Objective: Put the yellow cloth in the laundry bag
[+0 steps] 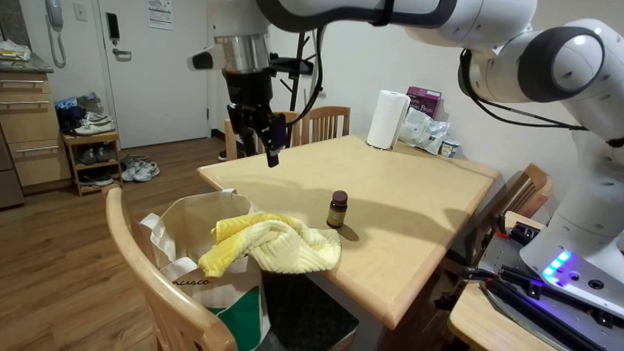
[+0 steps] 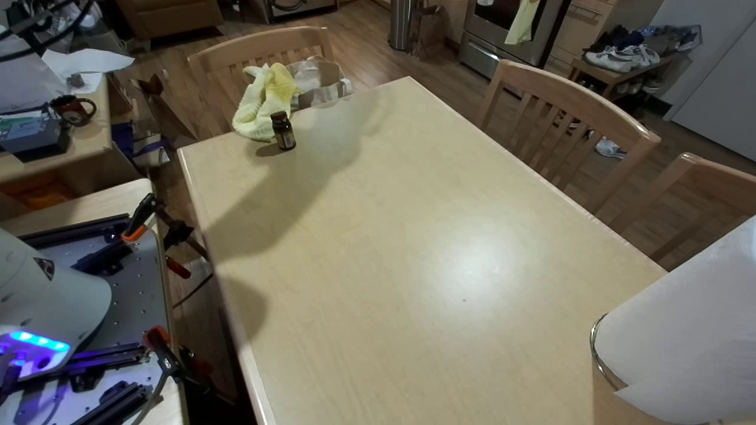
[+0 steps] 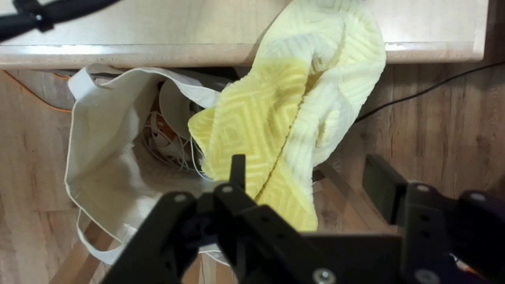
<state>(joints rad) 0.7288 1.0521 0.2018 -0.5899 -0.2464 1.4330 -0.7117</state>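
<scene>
Yellow cloth (image 3: 256, 126) lies draped from the table (image 1: 370, 165) across to the mouth of the bag (image 3: 98, 146), its paler end resting on the table and its brighter end hanging over one side of the bag's rim. I would call the task partly done: one end reaches over the bag, but most of the cloth is outside, and what the folds hide beneath them I cannot tell. The gripper (image 3: 309, 179) hangs above, well clear of the cloth, with its jaws wide apart and nothing held between them. What is left, as I judge it, is to take hold of the cloth, lift the end off the table and let all of it drop inside. The uncovered part of the bag's mouth looks roomy enough for that. A small dark bottle (image 1: 337, 209) stands on the table, near the cloth's edge, and seems to have no part in this.
</scene>
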